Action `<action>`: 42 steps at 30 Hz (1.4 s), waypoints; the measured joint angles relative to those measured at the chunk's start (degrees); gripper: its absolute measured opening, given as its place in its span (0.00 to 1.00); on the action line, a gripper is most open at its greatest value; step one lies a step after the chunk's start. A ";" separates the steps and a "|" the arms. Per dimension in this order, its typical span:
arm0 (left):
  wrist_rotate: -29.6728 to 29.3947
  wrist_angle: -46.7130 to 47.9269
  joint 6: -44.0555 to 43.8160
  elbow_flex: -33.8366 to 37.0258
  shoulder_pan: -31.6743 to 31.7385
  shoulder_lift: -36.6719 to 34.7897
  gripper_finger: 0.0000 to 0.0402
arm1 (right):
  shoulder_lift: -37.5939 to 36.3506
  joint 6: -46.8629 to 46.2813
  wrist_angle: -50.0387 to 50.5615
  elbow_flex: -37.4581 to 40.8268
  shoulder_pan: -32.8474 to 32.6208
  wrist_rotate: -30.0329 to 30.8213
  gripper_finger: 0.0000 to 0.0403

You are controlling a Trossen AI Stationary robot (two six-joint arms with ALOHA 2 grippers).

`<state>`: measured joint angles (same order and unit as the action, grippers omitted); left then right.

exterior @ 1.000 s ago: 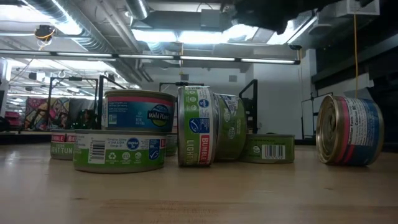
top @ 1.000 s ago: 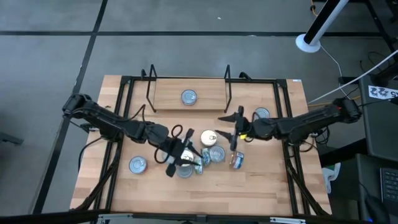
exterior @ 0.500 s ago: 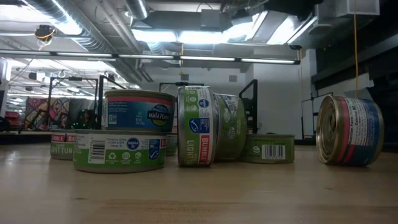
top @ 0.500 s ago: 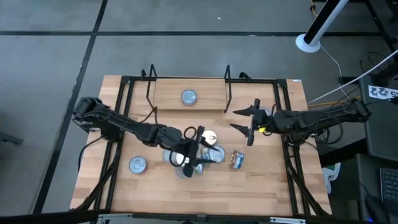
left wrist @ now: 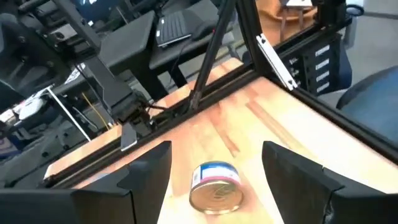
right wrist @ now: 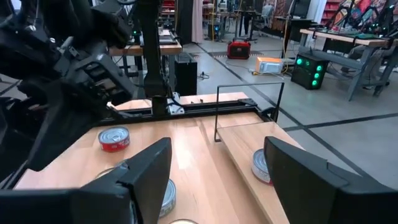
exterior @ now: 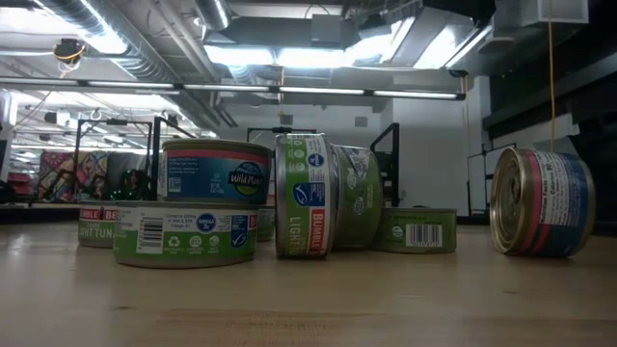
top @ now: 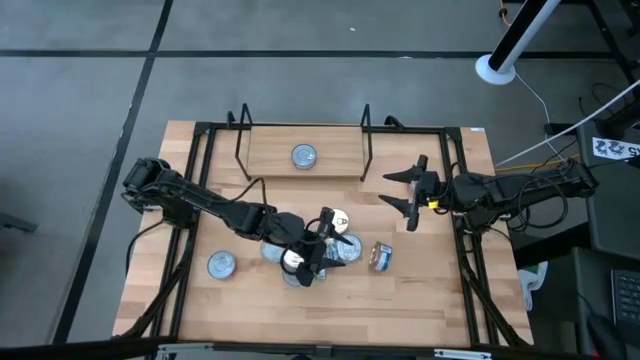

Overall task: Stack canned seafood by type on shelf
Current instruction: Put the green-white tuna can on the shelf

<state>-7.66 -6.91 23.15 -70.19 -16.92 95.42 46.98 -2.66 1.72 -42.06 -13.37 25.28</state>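
Several small round flat tins with silver lids (top: 345, 248) bunched together in the middle of the pale wooden table (top: 430, 300). Just one silver-lidded tin (top: 304, 155) lying on the low black wire shelf with the light wooden base (top: 270, 150) so far. Most of the sorting not yet done, by the look of it.

Left gripper (left wrist: 217, 151) high over the bunch, fingers spread wide, nothing between them. Pointing at a blue and pink tin tipped up on its edge (left wrist: 215, 191), just beside the bunch. Right gripper (top: 408, 190) up near the right end of the shelf, fingers also wide apart and holding nothing.

Biggest worry: the tipped tin. Round and up on its rim, so likely to roll away at one small bump from a finger. Could roll toward the black frame rail (top: 470, 270) at the table's side, or knock into the others.

Second worry: the bunch itself. Packed close, one blue tin sitting on a green one (exterior: 185, 246) in the low view. Easy to push the top one off, or to pinch two tins at once with fingers this wide.

Third worry: mixing kinds on the shelf, with green, blue and red labels so alike from above.
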 joint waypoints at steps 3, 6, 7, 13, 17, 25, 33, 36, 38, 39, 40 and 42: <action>-0.22 3.53 4.53 0.00 -0.38 -0.02 0.62 | -0.04 0.00 0.08 0.00 0.00 -0.17 0.64; -0.17 6.91 11.22 0.01 -1.12 0.00 0.61 | 0.00 0.00 0.56 0.00 0.00 -0.33 0.64; -0.17 7.55 13.25 0.00 -1.39 0.07 0.61 | -0.01 0.00 0.70 0.00 0.00 -0.33 0.64; -0.15 13.38 16.80 0.00 -2.00 0.94 0.60 | 0.00 -0.02 2.04 0.00 0.00 -0.31 0.64; -0.15 17.19 17.49 -0.02 -2.26 1.62 0.60 | 0.00 -0.04 2.64 0.00 -0.09 -0.31 0.64; 1.65 22.11 21.33 0.00 -3.13 4.06 0.60 | 0.00 -0.04 2.89 0.00 -0.10 -0.37 0.64; 4.15 23.77 21.84 0.00 -3.27 5.90 0.60 | 0.15 -0.06 3.35 0.02 -0.11 -0.39 0.64; 4.17 24.69 21.84 -0.08 -3.25 6.18 0.60 | 0.15 -0.06 3.85 0.02 -0.11 -0.39 0.64; 4.23 25.25 21.96 -0.64 -3.22 6.94 0.60 | 0.15 -0.04 4.14 0.02 -0.11 -0.39 0.64; 4.32 25.61 22.31 -1.14 -3.20 7.55 0.60 | 0.14 -0.07 4.14 0.02 -0.11 -0.39 0.64; 4.36 26.49 23.09 -1.61 -3.18 8.12 0.60 | 0.13 -0.04 4.32 0.02 -0.11 -0.39 0.64; 4.37 27.87 25.42 -2.61 -3.19 9.44 0.60 | 0.15 -0.04 4.42 0.02 -0.11 -0.39 0.64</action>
<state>-3.29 20.96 48.57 -72.80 -20.11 104.86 47.13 -2.70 6.14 -42.04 -13.47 24.88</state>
